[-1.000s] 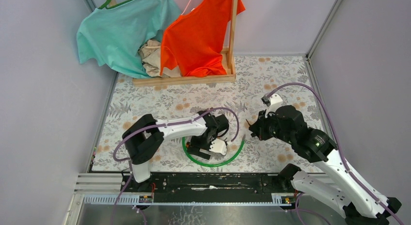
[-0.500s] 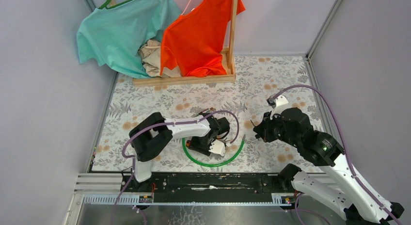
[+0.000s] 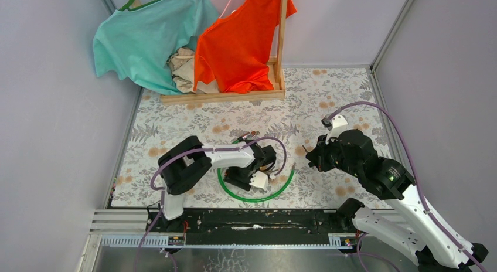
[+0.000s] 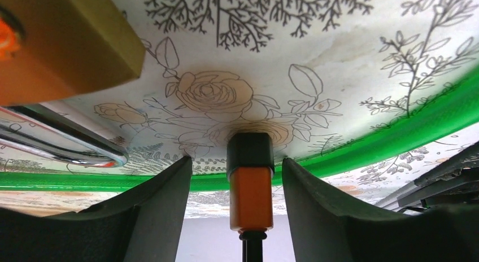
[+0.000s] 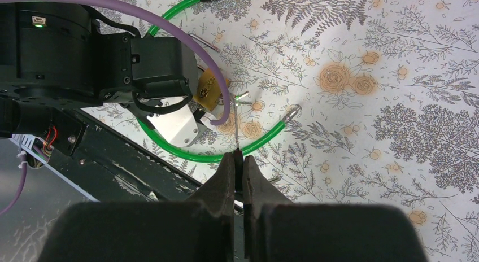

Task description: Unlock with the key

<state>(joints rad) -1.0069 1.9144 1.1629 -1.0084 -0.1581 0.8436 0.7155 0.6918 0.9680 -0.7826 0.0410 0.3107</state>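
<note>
Nearest the arm bases, the green plastic-coated cable loop (image 5: 192,156) lies as an open arc on the floral-printed table cover (image 3: 176,119). Within that arc the left gripper (image 4: 236,160) hangs low with its fingers spread, gripping nothing. A black-and-orange block (image 4: 250,188) sits in the gap, and I cannot tell whether it belongs to the gripper. The brass block padlock (image 4: 56,42) lies flat just outside that gap, off its left finger, with its chrome shackle (image 4: 62,140) alongside. The left arm is much the nearer to it. The right gripper (image 5: 238,156) is raised and well apart, its fingers pressed together on what looks like a thin metal key (image 5: 237,139) seen edge-on. From that wrist the padlock (image 5: 209,90) lies ahead and to the left, its long axis running diagonally. The keyhole is not visible, so the key's approach line is a guess. Farthest off, a wooden rack (image 3: 223,97) holds a teal shirt (image 3: 146,43) and an orange shirt (image 3: 240,43).
</note>
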